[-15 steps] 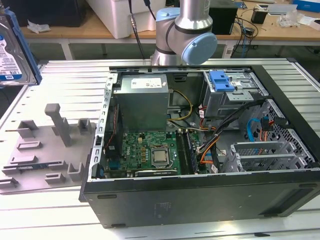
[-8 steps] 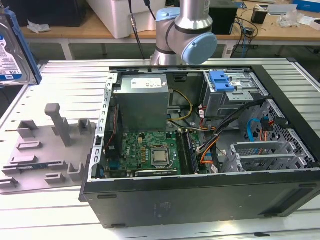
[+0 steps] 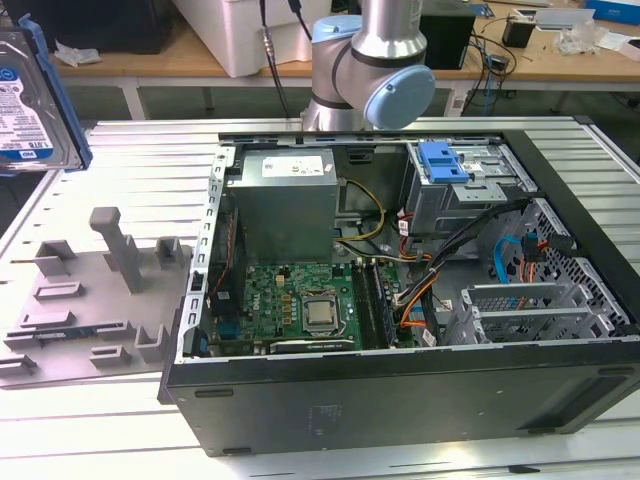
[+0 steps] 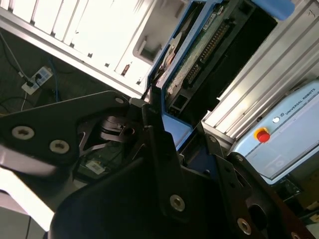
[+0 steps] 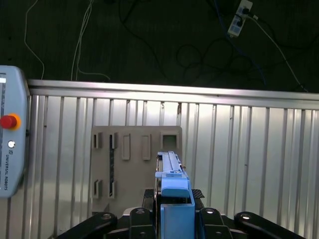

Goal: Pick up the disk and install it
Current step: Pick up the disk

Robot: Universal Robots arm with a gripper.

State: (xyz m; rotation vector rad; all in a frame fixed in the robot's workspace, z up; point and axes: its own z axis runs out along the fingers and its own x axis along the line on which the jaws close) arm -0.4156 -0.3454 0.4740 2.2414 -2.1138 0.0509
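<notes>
In the exterior view the disk (image 3: 30, 105) hangs high at the exterior view's left, well above the grey fixture tray (image 3: 90, 300) and well apart from the open computer case (image 3: 400, 400). The frame edge cuts off part of it. Its white-and-blue label faces the camera and carries print. My arm (image 3: 372, 60) rises behind the case, and a blue bracket (image 3: 445, 160) sits atop the drive cage.

In the first wrist view my pincer (image 5: 174, 204) is clenched on the disk, which here shows edge-on as a blue strip between the black fingers (image 5: 142, 219). Far beneath lie the tray and the ribbed metal table (image 5: 249, 149). A pendant (image 5: 10, 139) with a red button and some lettering rests on the table's edge, cut off by the frame. A power strip (image 5: 239, 17) lies on the dark floor.

In the second wrist view I see the disk's other face, a green circuit board and a row of connector pins inside the blue rail. My own black body hides where the fingers meet it.
</notes>
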